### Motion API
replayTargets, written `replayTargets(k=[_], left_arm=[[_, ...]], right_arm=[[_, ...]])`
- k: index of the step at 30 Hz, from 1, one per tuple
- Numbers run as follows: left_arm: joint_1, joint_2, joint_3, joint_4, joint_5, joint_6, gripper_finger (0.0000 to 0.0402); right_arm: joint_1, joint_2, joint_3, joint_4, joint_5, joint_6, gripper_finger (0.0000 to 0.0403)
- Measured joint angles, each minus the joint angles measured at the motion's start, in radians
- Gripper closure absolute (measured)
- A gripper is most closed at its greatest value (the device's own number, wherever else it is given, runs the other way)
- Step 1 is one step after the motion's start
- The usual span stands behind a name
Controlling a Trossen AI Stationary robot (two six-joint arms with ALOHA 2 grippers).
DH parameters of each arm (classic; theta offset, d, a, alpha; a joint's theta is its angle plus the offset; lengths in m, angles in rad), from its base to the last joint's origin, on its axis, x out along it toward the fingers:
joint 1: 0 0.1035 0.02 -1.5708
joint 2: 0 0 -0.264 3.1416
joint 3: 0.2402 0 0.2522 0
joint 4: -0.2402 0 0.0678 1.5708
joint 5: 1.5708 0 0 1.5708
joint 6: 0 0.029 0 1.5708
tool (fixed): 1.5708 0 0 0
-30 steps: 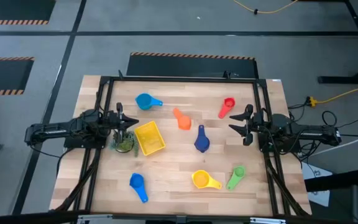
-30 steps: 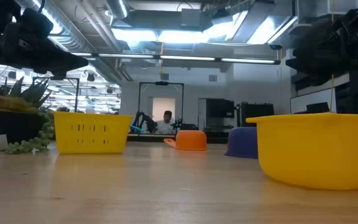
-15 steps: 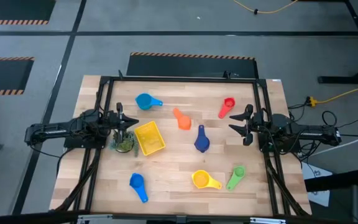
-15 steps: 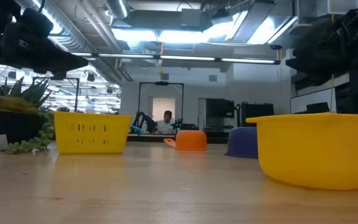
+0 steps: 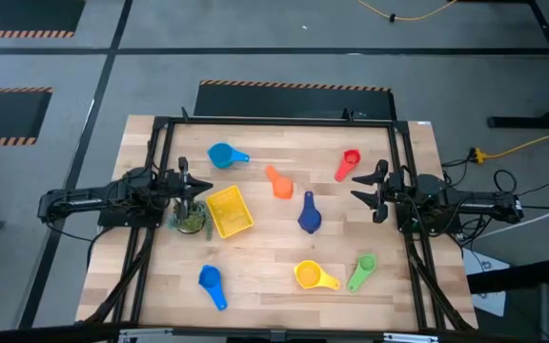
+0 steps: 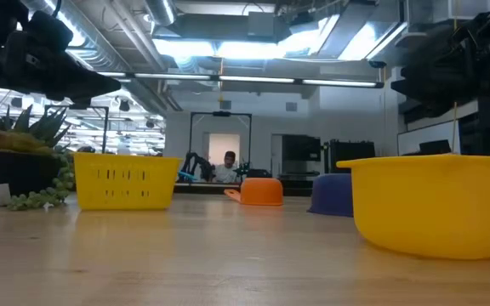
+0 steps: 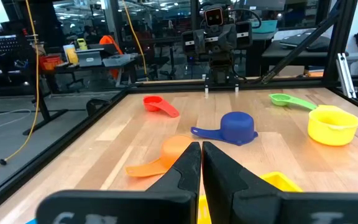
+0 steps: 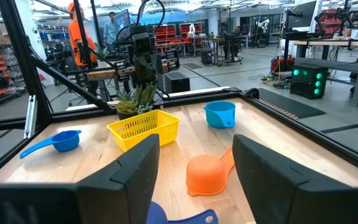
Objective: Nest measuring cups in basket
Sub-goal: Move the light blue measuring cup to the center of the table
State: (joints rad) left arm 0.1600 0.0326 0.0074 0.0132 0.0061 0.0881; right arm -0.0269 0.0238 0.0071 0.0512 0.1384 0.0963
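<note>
Seven measuring cups lie apart on the wooden table, the orange and dark blue ones upside down: light blue (image 5: 225,155), orange (image 5: 278,181), red (image 5: 348,163), dark blue (image 5: 309,215), yellow (image 5: 313,275), green (image 5: 361,271) and blue (image 5: 212,283). The yellow basket (image 5: 229,211) stands left of centre with no cup in it. My left gripper (image 5: 201,188) hovers shut by the basket's left far corner; its wrist view shows the fingers (image 7: 201,163) closed together. My right gripper (image 5: 358,189) is open at the right side, between the red and dark blue cups, and holds nothing (image 8: 194,177).
A small spiky green plant (image 5: 190,220) stands against the basket's left side, under my left arm. Black frame rails run along the table's left, right and far sides. In the low view the yellow cup (image 6: 436,204) looms close, with the basket (image 6: 126,180) farther left.
</note>
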Motion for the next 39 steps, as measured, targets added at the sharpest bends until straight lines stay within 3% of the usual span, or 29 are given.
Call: replayTargets(k=[4, 19, 27, 32, 39], left_arm=[[0.0, 0.0, -0.001, 0.004, -0.034, 0.082, 0.0392], [0.0, 0.0, -0.001, 0.012, -0.046, 0.079, 0.0392], [0.0, 0.0, -0.001, 0.267, -0.034, 0.079, 0.0392], [0.0, 0.0, -0.001, 0.414, -0.104, 0.07, 0.0384], [0.007, 0.0, 0.017, 0.43, -0.303, -0.035, 0.0316]], right_arm=[[0.0, 0.0, 0.0, 0.0, 0.0, 0.0, 0.0194], [0.0, 0.0, 0.0, 0.0, 0.0, 0.0, 0.0194], [0.0, 0.0, 0.0, 0.0, 0.0, 0.0, 0.0194], [0.0, 0.0, 0.0, 0.0, 0.0, 0.0, 0.0194], [0.0, 0.0, 0.0, 0.0, 0.0, 0.0, 0.0194]])
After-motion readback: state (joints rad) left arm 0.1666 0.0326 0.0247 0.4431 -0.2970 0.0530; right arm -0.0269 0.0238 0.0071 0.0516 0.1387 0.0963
